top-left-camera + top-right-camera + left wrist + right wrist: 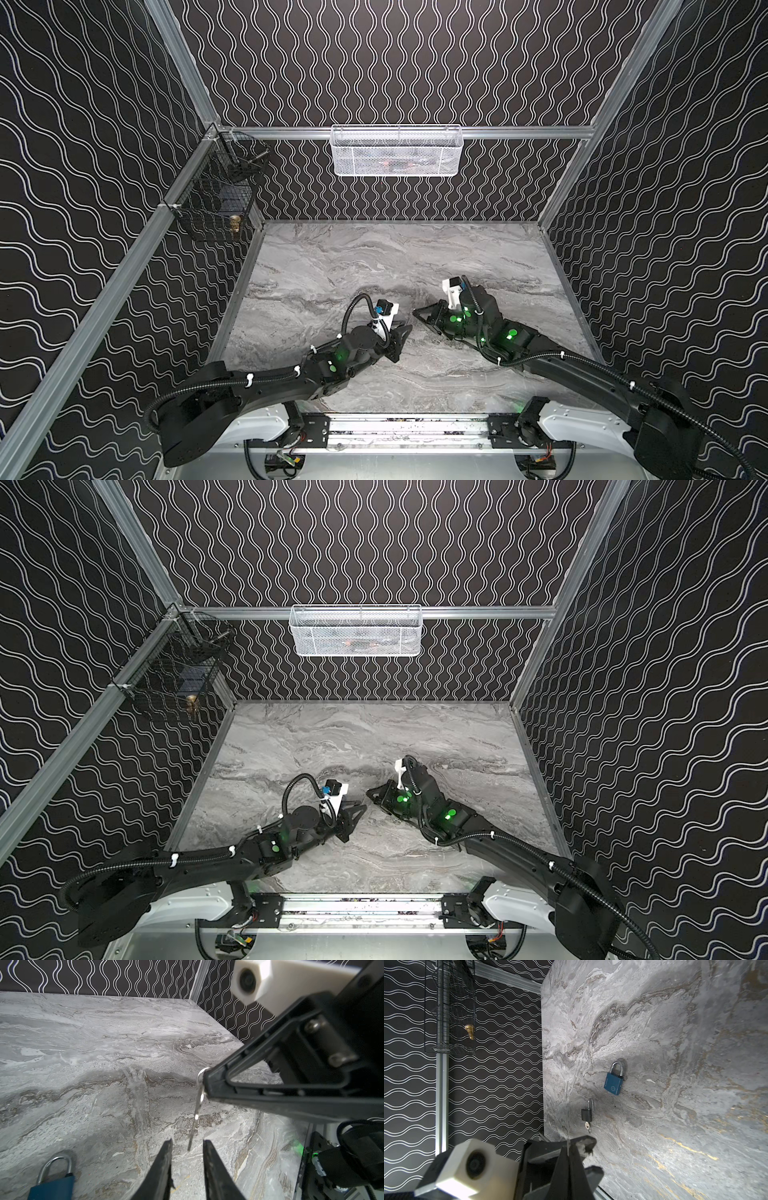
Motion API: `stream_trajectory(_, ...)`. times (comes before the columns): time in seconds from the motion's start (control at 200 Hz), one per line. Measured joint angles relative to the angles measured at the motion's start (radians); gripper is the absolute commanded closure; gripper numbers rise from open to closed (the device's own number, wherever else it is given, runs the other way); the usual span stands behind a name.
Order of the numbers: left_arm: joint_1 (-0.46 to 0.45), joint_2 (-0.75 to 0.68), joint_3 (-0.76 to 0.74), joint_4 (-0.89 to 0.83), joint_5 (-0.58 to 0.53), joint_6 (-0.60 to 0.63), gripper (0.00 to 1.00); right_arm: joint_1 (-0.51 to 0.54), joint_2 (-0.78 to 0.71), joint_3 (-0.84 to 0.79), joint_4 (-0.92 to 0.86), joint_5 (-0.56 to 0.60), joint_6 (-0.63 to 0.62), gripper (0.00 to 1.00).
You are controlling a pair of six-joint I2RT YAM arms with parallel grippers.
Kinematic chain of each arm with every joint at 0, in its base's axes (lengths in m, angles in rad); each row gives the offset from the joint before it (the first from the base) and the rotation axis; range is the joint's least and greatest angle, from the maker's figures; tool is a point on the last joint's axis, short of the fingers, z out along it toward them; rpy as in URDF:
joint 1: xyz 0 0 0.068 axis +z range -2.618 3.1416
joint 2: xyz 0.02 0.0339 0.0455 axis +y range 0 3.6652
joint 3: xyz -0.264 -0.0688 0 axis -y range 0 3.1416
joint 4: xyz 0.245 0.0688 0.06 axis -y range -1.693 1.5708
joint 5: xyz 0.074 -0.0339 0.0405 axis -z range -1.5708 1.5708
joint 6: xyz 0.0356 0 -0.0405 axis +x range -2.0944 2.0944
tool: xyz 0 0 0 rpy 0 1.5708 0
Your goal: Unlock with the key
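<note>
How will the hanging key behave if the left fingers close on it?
The key hangs loose from a ring in the right gripper, so it will probably swing or twist. It looks thin and smooth: likely light and slippery.

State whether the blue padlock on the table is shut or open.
Shut: the blue padlock lies flat, both legs of its shackle seated in the body.

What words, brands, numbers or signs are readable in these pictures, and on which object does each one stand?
No text can be quoted; nothing is readable.
Blue padlock: a round emblem and a line of small print on its body, both too small to read.
Black padlock: no text can be made out.
Hanging key: seen edge-on, no marking legible.
</note>
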Motion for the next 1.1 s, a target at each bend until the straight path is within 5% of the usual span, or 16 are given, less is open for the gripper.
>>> stream_trajectory(0.636, 0.024, 0.065, 0.018, 0.097, 0.063, 0.015, 1.00, 0.003, 0.005, 0.007, -0.001, 0.000, -0.006, 1.00)
stream_trajectory(0.886, 0.082, 0.010, 0.018, 0.036, 0.103, 0.037, 1.00, -0.007, -0.027, 0.019, -0.019, 0.009, -0.058, 0.62)
stream_trajectory(1.101, 0.190, -0.087, 0.030, -0.093, 0.254, 0.078, 1.00, -0.074, -0.060, 0.060, -0.037, -0.028, -0.258, 0.51)
